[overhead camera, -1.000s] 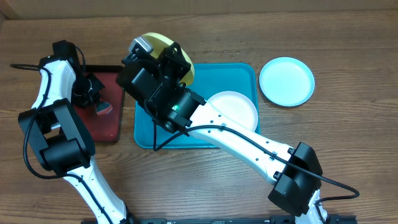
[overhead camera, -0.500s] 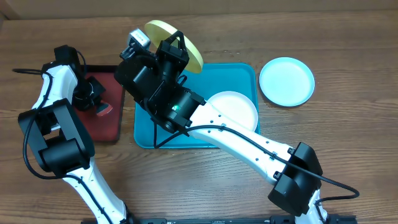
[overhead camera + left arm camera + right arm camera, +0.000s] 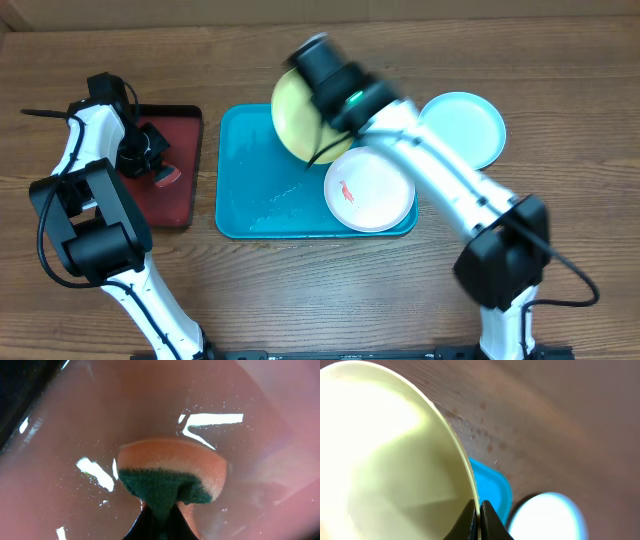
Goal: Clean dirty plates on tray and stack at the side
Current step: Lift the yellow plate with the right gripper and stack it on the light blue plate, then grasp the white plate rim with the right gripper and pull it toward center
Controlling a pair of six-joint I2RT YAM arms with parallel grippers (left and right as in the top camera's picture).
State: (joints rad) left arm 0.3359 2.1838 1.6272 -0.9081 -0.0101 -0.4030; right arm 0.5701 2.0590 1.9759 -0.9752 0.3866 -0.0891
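right gripper (image 3: 480, 519) clamped on rim of yellow-green plate (image 3: 385, 460), tilted above turquoise tray (image 3: 255, 195). left gripper (image 3: 160, 521) pinched sponge (image 3: 172, 472) on dark-red tray (image 3: 182, 205). white plate (image 3: 372, 195), red-smeared, in turquoise tray.

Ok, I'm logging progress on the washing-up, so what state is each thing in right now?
Yellow plate: lifted, tilted, rim pinched in the right gripper.
White plate: flat on the blue tray, red smear on it.
Pale blue plate: flat on the table beside the tray, no smear visible.
Sponge: clamped in the left gripper, on the red tray.
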